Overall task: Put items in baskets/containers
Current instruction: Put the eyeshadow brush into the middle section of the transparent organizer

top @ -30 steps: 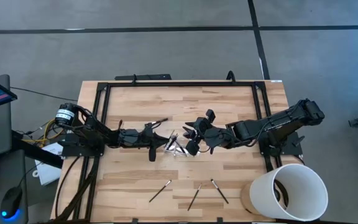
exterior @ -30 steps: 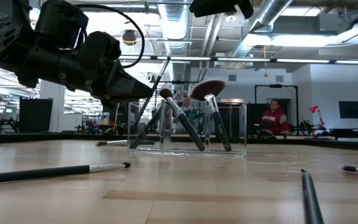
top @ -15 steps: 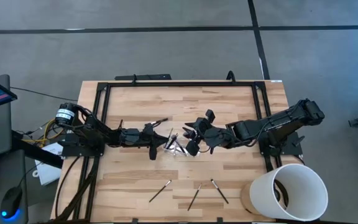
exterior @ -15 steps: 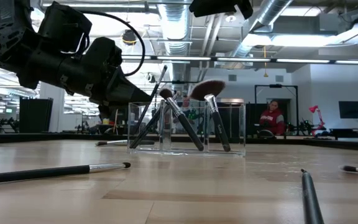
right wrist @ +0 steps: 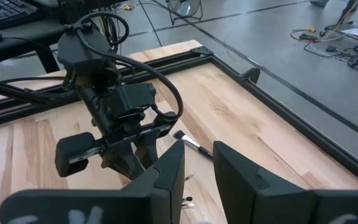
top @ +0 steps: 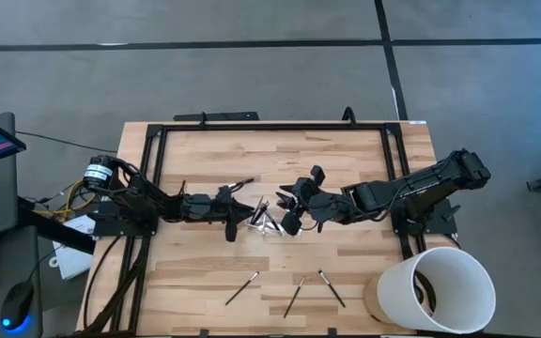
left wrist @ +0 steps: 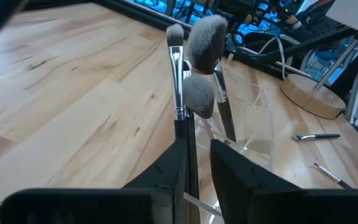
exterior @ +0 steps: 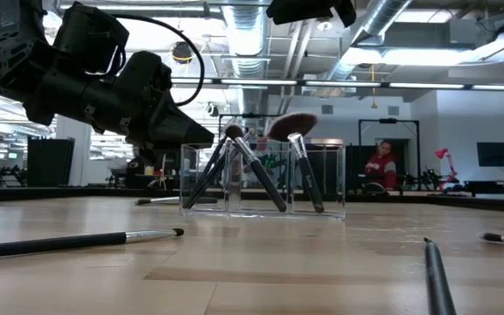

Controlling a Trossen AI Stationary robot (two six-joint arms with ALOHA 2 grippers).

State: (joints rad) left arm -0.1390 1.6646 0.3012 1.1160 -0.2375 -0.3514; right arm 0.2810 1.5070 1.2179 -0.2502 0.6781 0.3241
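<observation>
Tabletop (top: pixel 346 150) carries a clear tray (exterior: pixel 322 188) at its middle, sitting between the two grippers; several brushes lean in it, heads up, among them the wide fan-shaped brush (exterior: pixel 294 140). Tray is probably light, thin plastic, hard and slick, so it would likely slide or tip if nudged; best left alone, or steadied by a wall if it must be moved. Brushes look light, stiff along the handle, soft at the bristles, round and smooth so they may roll or pivot in a pinch; I'd grab mid-handle or just behind the ferrule, never the bristles. Left gripper (top: pixel 232 215) sits just on its own side of the tray, fingers (left wrist: pixel 166 177) narrowly parted with a flat-headed brush (left wrist: pixel 178 81) standing in the gap; handle runs down between them into the tray. Can't confirm the pads are actually clamping it, so grip is unclear. Right gripper (top: pixel 289 209) is at the tray's other side, fingers (right wrist: pixel 166 171) a narrow gap apart, nothing visible between them; the left arm shows beyond the tips. Loose brushes remain: three brushes (top: pixel 294 294) lie well clear of both grippers toward the near tabletop edge, one stray brush (top: pixel 239 183) just beyond the left fingers on the far side.
</observation>
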